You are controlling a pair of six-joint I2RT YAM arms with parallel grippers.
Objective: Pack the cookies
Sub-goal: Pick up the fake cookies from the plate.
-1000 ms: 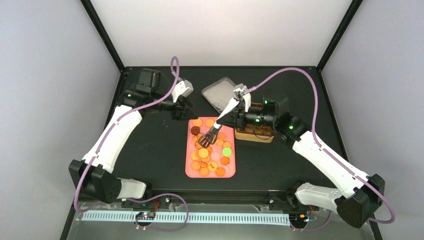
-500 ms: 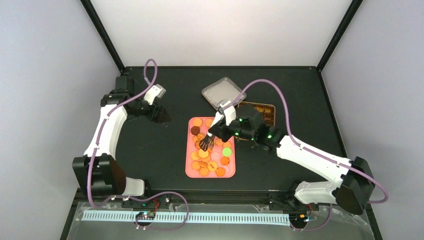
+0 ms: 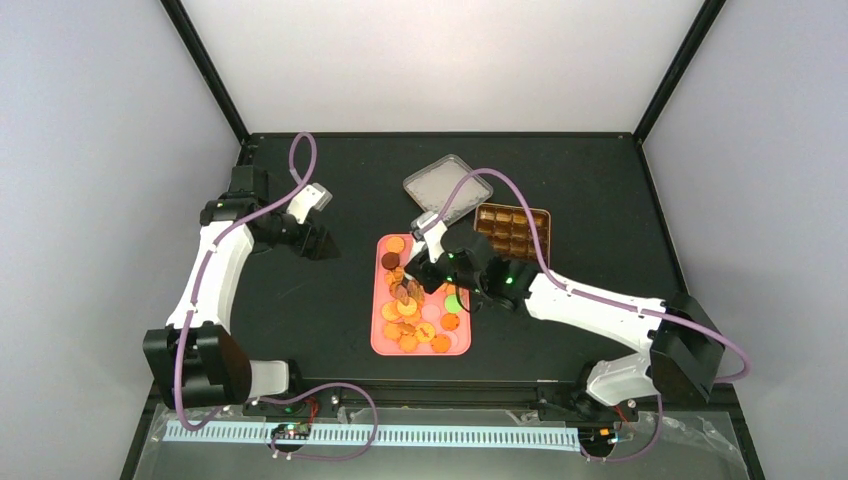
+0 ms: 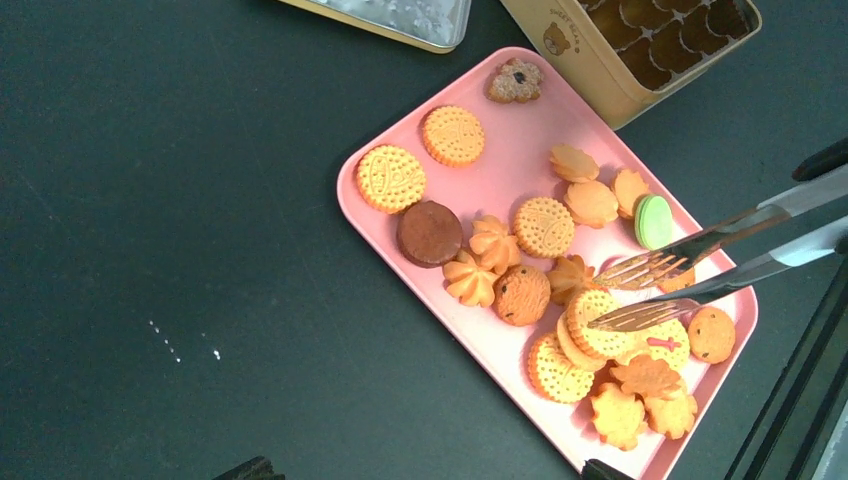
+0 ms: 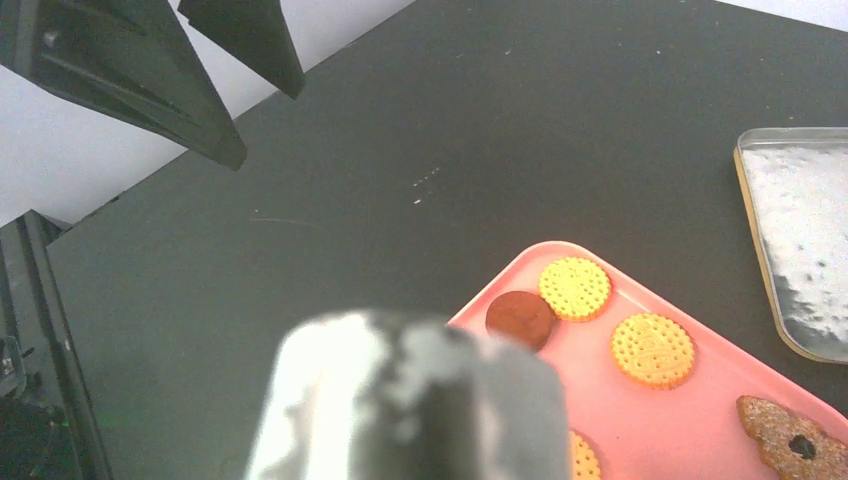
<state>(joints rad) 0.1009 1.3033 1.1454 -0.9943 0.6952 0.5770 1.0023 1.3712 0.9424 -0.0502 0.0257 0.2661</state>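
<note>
The cookies (image 3: 415, 310) lie in a heap on a pink tray (image 3: 378, 345). Most are orange-golden, one is dark brown (image 4: 430, 232) and one is green (image 4: 653, 220). My right gripper (image 3: 434, 268) is shut on metal tongs (image 4: 690, 270). The fork-like tips are slightly apart, and the lower one lies on a round dotted cookie (image 4: 590, 325). In the right wrist view the blurred tongs handle (image 5: 410, 400) hides the jaws. My left gripper (image 3: 320, 240) is open and empty. It hovers left of the tray, with only its fingertips (image 4: 250, 468) in the left wrist view.
An open tin (image 3: 512, 232) with brown compartments stands right of the tray's far end and also shows in the left wrist view (image 4: 640, 40). Its silvery lid (image 3: 447, 186) lies behind the tray. Black table all around.
My right arm has swung from over the tin to the left, bringing the tongs low onto the middle cookies. My left arm has drawn back to the left, away from the tray.
</note>
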